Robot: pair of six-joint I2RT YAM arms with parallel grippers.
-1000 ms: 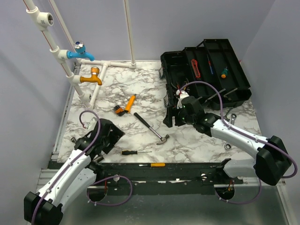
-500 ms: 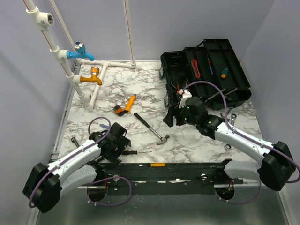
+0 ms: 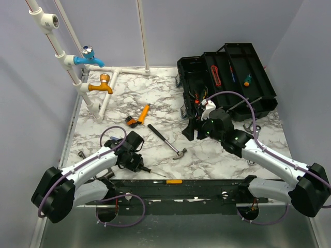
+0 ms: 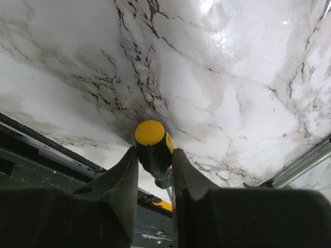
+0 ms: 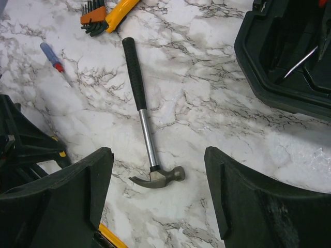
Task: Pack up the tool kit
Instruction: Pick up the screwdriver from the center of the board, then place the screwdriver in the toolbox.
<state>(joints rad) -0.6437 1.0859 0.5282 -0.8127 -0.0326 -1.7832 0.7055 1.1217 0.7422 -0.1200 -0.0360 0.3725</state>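
At the front of the desk [image 4: 232, 77], clamps screwdriver [image 4: 150, 133] in left tool [image 4: 155, 153]; holds right tool [image 5: 158, 153] apart above hammer [image 5: 142, 103].

Hides most of the screwdriver [image 4: 150, 133] shaft between left gripper [image 4: 154, 155] fingers [image 4: 121, 181]; crops toolbox [image 5: 279, 77] right of the hammer [image 5: 142, 111], hex keys [image 5: 93, 20] above it.

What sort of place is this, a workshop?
Probably a robot practice bench, not a real workshop: two arms at a marbled table, taps on white pipes, an open toolbox.
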